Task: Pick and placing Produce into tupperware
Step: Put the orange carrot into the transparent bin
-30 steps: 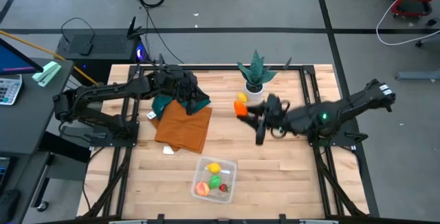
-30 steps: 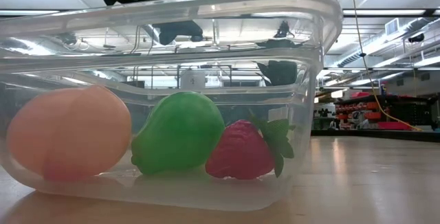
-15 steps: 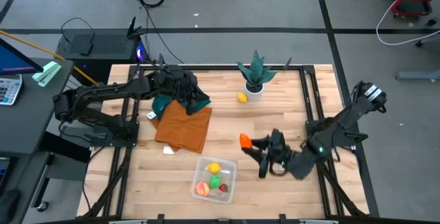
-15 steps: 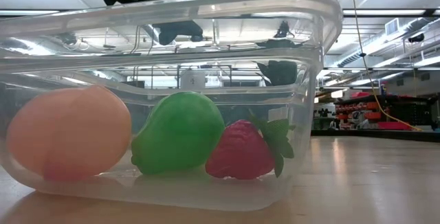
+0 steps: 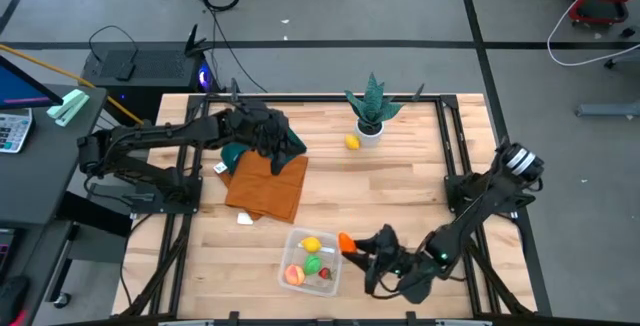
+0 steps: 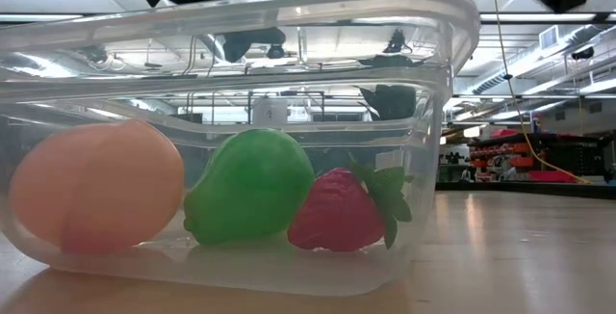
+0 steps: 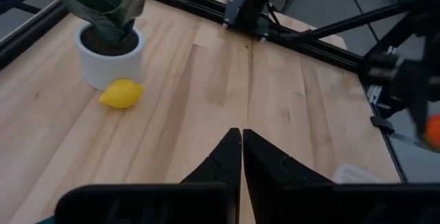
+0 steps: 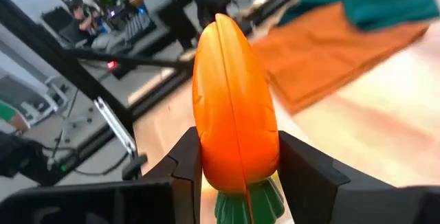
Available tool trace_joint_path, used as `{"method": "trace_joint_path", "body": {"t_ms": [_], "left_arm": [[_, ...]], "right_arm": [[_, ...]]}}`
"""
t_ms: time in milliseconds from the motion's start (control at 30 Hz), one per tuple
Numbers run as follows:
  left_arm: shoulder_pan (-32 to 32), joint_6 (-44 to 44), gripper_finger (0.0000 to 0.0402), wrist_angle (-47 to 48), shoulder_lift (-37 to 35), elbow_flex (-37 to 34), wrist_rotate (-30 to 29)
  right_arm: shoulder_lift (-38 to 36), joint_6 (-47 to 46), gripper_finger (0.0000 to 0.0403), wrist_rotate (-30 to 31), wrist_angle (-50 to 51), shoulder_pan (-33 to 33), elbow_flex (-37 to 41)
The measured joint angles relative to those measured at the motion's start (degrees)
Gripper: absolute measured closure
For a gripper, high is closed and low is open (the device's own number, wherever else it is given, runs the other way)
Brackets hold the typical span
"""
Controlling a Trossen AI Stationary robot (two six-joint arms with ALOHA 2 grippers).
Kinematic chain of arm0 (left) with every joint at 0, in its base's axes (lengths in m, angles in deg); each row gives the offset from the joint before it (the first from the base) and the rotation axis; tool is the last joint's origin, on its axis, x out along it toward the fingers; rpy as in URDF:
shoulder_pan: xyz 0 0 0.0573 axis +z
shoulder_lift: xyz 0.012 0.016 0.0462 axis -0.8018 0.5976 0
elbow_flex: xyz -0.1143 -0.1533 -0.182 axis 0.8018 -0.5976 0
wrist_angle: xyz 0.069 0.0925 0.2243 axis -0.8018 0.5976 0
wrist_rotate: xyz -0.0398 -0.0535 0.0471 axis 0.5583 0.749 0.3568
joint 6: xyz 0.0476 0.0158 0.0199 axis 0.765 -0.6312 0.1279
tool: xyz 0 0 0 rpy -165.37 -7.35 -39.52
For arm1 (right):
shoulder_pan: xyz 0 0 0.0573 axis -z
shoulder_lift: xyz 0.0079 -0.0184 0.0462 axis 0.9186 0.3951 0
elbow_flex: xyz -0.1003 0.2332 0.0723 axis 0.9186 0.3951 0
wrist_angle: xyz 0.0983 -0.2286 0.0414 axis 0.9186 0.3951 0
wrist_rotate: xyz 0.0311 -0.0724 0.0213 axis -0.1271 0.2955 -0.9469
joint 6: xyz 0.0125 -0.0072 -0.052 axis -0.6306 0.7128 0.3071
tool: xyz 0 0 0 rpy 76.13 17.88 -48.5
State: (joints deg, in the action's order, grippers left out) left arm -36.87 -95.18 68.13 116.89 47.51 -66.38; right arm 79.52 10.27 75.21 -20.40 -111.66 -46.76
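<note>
Orange, smooth tapered carrot sits clamped in the right tool; left tool pressed together.

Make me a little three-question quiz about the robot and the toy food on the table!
1. True or false: the right gripper holds the orange carrot.
2. Which piece of produce lies beside the white plant pot?
A. lemon
B. strawberry
C. peach
3. Fill in: the left gripper is ____.

Key: 1 true; 2 A; 3 shut.
</note>
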Motion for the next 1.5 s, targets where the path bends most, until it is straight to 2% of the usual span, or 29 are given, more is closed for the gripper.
{"method": "trace_joint_path", "body": {"t_ms": [233,567,800,1200,1500], "left_arm": [[-0.59,0.02,0.0386,0.02,0.0,0.0,-0.01],[-0.61,0.3,0.0379,0.03,0.0,0.0,0.0],[-0.61,0.61,0.0389,0.09,0.02,0.0,-0.01],[-0.61,0.95,0.0374,0.76,0.02,0.0,-0.01],[-0.6,0.94,0.0387,1.37,0.02,0.0,-0.02]], "right_arm": [[5.19,0.47,0.0294,-8.21,-5.57,4.4,0.0],[7.77,10.35,0.0293,-25.37,-12.26,13.41,0.0],[9.96,14.4,0.0293,-33.38,-13.71,17.01,0.0],[12.71,16.55,0.0293,-38.74,-11.38,17.83,-0.04],[12.96,20.92,0.0293,-39.33,-9.99,18.18,-0.24]]}}
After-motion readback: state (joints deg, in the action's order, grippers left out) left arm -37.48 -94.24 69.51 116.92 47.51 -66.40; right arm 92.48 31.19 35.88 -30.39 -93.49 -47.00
